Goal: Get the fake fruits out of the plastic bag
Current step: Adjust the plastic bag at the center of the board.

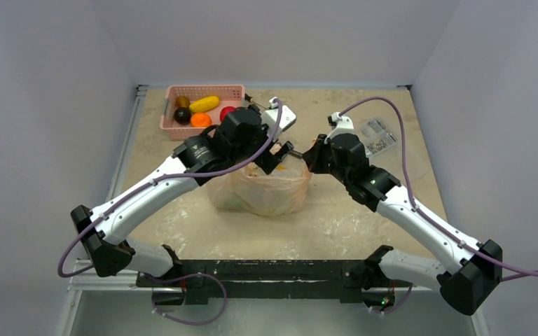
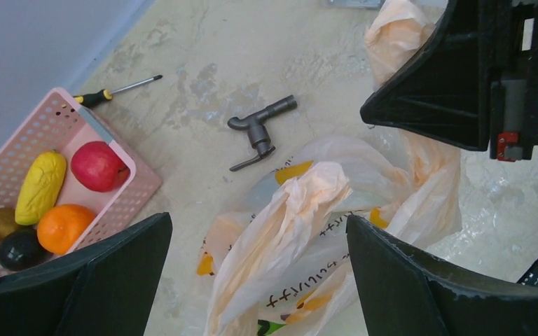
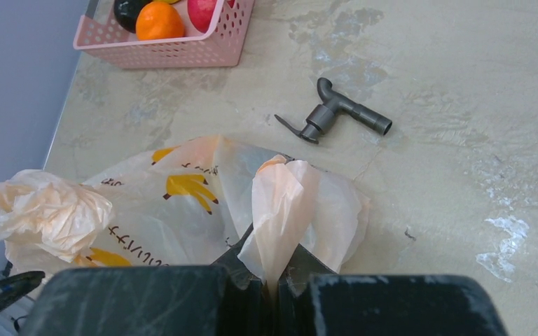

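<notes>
Bag opening is being worked: plastic bag (image 1: 263, 189), table centre, is being pinched by a handle in right gripper (image 3: 273, 283); left gripper (image 2: 259, 269) is being held spread above. Fake fruits hidden; other handle likely needed next.

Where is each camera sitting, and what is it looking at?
Top camera: high behind the arms, looking down at the table; both arms show, meeting over the bag.
Left wrist camera: on the left arm, looking down at the bag; the open left claw frames the bottom of the picture.
Right wrist camera: on the right arm, looking across the bag; the right claw pinches a fold of it.
Shared: both wrist views show the grey tap and the pink basket.
</notes>
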{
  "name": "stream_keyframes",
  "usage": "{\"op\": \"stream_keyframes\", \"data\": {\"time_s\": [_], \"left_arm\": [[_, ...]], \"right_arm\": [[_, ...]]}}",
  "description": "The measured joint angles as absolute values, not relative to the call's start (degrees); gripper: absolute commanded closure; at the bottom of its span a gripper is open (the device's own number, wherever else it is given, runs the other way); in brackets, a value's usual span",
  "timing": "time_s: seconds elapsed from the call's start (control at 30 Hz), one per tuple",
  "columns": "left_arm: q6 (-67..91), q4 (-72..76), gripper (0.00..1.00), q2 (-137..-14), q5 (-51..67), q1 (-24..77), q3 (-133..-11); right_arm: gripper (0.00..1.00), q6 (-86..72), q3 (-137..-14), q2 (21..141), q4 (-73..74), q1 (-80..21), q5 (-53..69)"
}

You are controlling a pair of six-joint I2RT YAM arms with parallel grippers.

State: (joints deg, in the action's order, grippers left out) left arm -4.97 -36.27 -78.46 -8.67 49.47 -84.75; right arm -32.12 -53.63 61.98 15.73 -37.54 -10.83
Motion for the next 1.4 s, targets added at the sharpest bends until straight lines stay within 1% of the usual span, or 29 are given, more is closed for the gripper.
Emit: {"op": "stream_keyframes", "data": {"time_s": [0.17,0.2,0.23,0.27,0.3,0.33,0.37,0.4,0.43,0.57,0.7,0.97,1.07,1.13,1.17,1.23,1.4], "left_arm": [[-5.9,-40.2,0.06,-83.2,-13.5,53.0,-89.1],[-5.9,-40.7,0.07,-84.0,-14.2,53.4,-89.2],[-5.9,-41.3,0.1,-84.8,-14.9,53.6,-89.2],[-5.9,-41.8,0.17,-85.5,-15.5,53.8,-89.2],[-5.8,-42.0,0.32,-86.1,-16.2,54.0,-89.2],[-5.7,-41.9,0.5,-86.6,-17.2,54.1,-89.2],[-5.3,-41.9,0.71,-87.1,-18.7,54.2,-89.2],[-4.9,-41.9,0.94,-87.5,-20.3,54.2,-89.4],[-4.3,-42.4,1.0,-88.4,-23.5,54.4,-90.3],[0.2,-42.9,1.0,-89.6,-34.0,54.1,-93.6],[6.9,-43.2,1.0,-87.8,-37.7,51.2,-97.2],[20.3,-47.1,1.0,-79.1,-32.4,36.9,-104.6],[23.1,-49.1,1.0,-76.8,-30.0,33.3,-107.9],[24.2,-50.0,1.0,-75.0,-28.8,32.1,-108.3],[24.8,-50.9,1.0,-74.0,-28.4,31.8,-108.2],[25.9,-52.1,1.0,-71.8,-27.0,31.6,-107.0],[31.2,-53.5,1.0,-63.3,-21.8,31.5,-97.2]], "right_arm": [[1.0,-31.8,-53.6,61.7,15.4,-37.5,-10.2],[1.0,-31.8,-53.4,61.3,15.1,-37.5,-9.7],[1.0,-31.8,-53.1,60.8,14.9,-37.5,-9.4],[1.0,-31.8,-52.8,60.4,14.9,-37.5,-9.3],[1.0,-31.8,-52.5,59.8,14.6,-37.5,-9.0],[1.0,-31.8,-52.3,59.5,14.5,-37.5,-8.9],[1.0,-31.8,-52.2,59.2,14.5,-37.5,-8.8],[1.0,-31.8,-52.2,59.1,14.4,-37.5,-8.6],[1.0,-31.8,-52.2,59.1,14.2,-37.5,-8.2],[1.0,-32.2,-52.2,59.1,14.1,-37.5,-7.9],[1.0,-32.9,-54.8,59.3,15.9,-37.4,-8.8],[1.0,-32.1,-72.4,63.5,15.2,-35.6,-13.4],[1.0,-29.8,-79.9,67.7,14.8,-33.8,-13.5],[1.0,-28.1,-87.9,73.0,16.4,-32.7,-12.6],[1.0,-27.1,-92.6,76.6,16.6,-32.4,-11.6],[1.0,-25.9,-98.1,81.8,16.3,-32.1,-8.8],[1.0,-24.2,-103.4,92.1,15.4,-32.1,-1.3]]}}
